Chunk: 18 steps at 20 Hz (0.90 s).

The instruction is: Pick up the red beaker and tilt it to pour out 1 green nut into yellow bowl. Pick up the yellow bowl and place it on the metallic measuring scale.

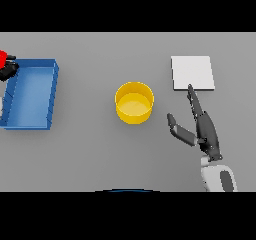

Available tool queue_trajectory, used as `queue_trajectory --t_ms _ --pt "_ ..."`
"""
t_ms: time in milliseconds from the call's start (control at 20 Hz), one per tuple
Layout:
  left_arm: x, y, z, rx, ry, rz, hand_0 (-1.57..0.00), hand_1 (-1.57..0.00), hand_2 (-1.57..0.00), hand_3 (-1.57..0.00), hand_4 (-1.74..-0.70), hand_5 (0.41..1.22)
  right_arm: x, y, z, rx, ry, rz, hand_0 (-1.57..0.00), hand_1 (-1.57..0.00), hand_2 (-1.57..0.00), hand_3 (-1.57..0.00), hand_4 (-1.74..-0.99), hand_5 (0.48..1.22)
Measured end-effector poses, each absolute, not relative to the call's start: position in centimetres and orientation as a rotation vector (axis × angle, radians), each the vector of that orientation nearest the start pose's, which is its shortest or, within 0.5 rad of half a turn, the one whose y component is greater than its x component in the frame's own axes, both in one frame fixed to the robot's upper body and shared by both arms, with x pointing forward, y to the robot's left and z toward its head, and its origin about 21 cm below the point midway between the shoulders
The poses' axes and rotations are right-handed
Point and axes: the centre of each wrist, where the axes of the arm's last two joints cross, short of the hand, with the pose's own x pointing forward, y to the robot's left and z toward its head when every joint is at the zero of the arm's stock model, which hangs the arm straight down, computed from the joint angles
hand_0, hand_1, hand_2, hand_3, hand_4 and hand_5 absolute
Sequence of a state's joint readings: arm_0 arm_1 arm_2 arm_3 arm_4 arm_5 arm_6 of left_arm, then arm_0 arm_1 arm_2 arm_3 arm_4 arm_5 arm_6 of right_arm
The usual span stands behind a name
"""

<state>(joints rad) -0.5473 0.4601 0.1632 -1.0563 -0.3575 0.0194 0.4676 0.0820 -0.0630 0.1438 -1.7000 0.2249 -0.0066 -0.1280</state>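
Yellow bowl point(134, 103) stands upright at mid-desk point(100, 149), round, seemingly empty; my right hand point(202, 129) beside it lies open, holding nothing.

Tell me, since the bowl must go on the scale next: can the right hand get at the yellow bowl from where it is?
Probably yes. The right hand lies open on bare table beside the yellow bowl, with nothing between them; the scale sits just beyond its fingertips.
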Motion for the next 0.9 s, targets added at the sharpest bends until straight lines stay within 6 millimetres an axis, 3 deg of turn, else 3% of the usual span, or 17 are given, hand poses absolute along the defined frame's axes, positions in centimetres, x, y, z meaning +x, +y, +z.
queue_trajectory --t_ms 100,150,250,400,600,900 --pt "36.9 35.5 9.7 0.743 -1.056 -0.223 -1.57 -1.57 -1.53 -1.53 -1.52 0.818 22.4 -21.3 1.0 -0.111 -1.757 0.305 0.00 0.00 0.00 0.00 -1.155 0.670" --pt "36.7 35.2 9.7 0.731 -1.052 -0.241 -1.47 -1.34 -1.28 -1.32 -1.37 0.774 22.4 -21.4 1.2 -0.109 -1.762 0.306 0.00 0.00 0.00 0.00 -1.153 0.670" --pt "36.3 35.2 10.7 0.662 -1.099 -0.331 -0.94 -0.86 -0.82 -0.84 -1.13 0.705 22.3 -21.4 1.2 -0.112 -1.757 0.306 0.00 0.00 0.00 0.00 -1.149 0.670" --pt "35.7 35.5 11.1 0.560 -1.077 -0.387 -0.48 -0.44 -0.42 -0.43 -0.92 0.651 22.4 -21.4 1.0 -0.109 -1.746 0.316 0.00 0.00 0.00 0.00 -1.155 0.670" --pt "35.6 35.5 10.5 0.627 -0.973 -0.480 -0.20 -0.18 -0.17 -0.18 -0.81 0.627 22.3 -21.4 1.0 -0.131 -1.752 0.320 0.00 0.00 0.00 0.00 -1.157 0.665" --pt "35.9 34.9 10.3 0.647 -1.071 -0.491 -0.05 -0.05 -0.04 -0.05 -0.78 0.635 22.5 -21.0 1.5 -0.212 -1.709 0.368 0.00 0.00 0.00 0.00 -1.115 0.638"
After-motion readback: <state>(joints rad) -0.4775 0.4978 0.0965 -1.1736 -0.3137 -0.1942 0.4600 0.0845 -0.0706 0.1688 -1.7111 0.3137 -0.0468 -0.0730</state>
